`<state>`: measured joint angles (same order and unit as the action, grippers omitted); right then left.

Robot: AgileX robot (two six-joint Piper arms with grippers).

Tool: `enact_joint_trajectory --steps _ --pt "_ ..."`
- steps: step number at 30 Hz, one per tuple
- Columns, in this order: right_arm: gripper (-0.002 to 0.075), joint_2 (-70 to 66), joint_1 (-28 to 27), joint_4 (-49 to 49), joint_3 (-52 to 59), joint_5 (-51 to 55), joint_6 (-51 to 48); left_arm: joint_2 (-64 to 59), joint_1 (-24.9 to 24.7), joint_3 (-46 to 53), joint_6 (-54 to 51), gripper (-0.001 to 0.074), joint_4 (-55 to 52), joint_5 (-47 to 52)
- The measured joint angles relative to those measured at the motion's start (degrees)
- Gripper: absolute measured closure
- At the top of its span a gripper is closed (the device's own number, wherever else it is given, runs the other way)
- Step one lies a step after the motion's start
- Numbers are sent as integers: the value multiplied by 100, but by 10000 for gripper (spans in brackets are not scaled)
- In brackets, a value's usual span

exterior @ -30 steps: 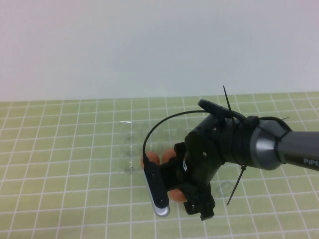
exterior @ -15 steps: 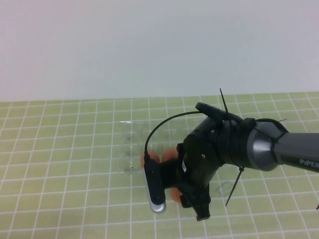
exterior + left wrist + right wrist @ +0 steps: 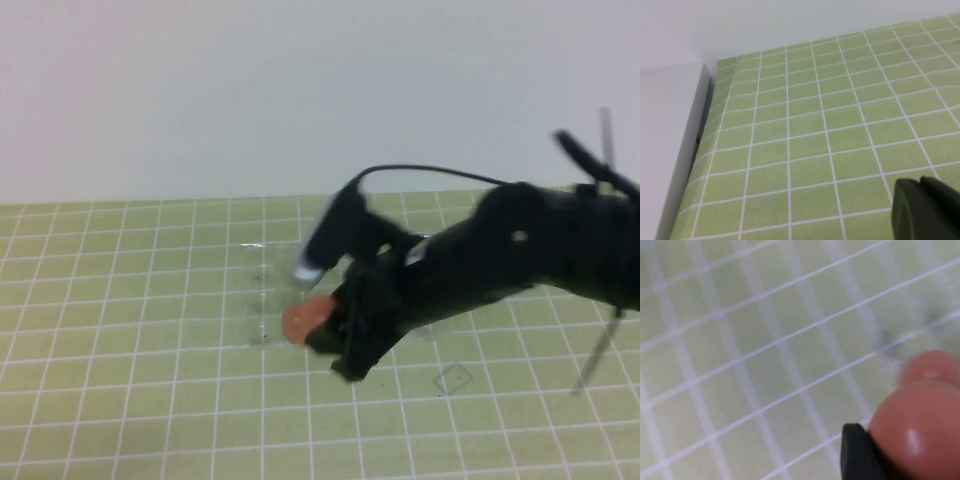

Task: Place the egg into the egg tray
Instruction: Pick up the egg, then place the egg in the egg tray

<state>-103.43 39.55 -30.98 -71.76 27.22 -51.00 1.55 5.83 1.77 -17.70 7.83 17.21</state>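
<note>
My right gripper [image 3: 335, 345] is shut on a reddish-brown egg [image 3: 920, 432], with one black finger [image 3: 855, 452] pressed against its side. A second egg [image 3: 934, 367] lies just beyond it. In the high view, two overlapping eggs show at the gripper's tip, over the near edge of the clear egg tray [image 3: 256, 285]. I cannot tell if one is the held egg or both are in the tray. The arm hides part of the tray. My left gripper [image 3: 922, 185] is shut and empty, low over bare mat, away from the tray.
A green mat with a white grid [image 3: 120, 300] covers the table. A white wall [image 3: 300, 90] stands behind it. A pale raised ledge [image 3: 670, 150] borders the mat in the left wrist view.
My right arm has lifted and swung round, away from the front of the mat and towards the tray. The egg near its fingers has gone with it. The picture is blurred by the motion.
</note>
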Motion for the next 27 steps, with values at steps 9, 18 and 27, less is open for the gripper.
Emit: enact_joint_trajectory --steps 9,18,27 --pt "354 663 -282 -1743 1518 -2722 -565 0 0 0 0 735 0 0" --pt "354 102 -282 -1715 1583 -3889 324 0 0 0 0 735 0 0" --pt "354 -25 -220 -679 1591 -3645 882 0 0 0 0 735 0 0"
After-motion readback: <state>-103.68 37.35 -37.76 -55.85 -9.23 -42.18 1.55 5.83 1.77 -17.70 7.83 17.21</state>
